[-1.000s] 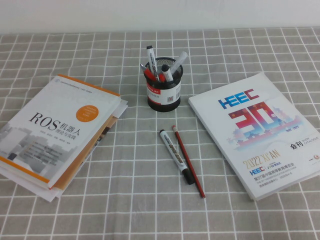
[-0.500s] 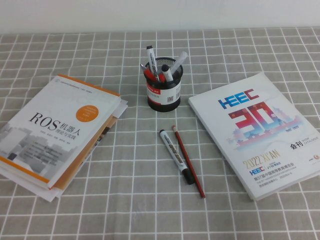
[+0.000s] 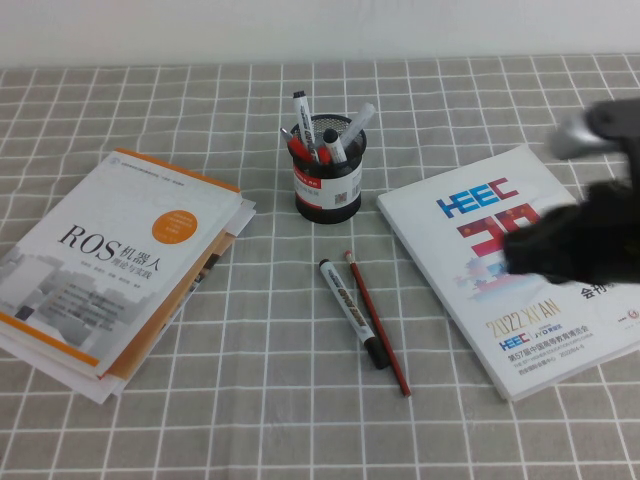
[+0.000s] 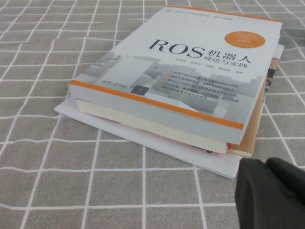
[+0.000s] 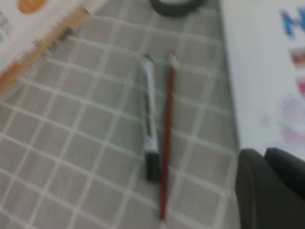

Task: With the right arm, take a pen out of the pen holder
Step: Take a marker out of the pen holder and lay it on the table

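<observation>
- Right gripper (image 3: 530, 250), clenched and empty, arm stretched over the catalogue (image 3: 470, 320) at the desk's right edge, well apart from the holder (image 3: 327, 185).
- Left gripper (image 4: 265, 168) just beside the books (image 4: 181, 71); grip cannot be told.

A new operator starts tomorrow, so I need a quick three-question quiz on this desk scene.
1. True or false: a marker and a red pencil lie on the cloth near the pen holder.
2. The right gripper, jaws shut, hangs nearest: A) pen holder, B) HEEC catalogue, C) ROS book stack?
3. What is the left gripper beside?
Key: 1 true; 2 B; 3 ROS book stack.
</observation>
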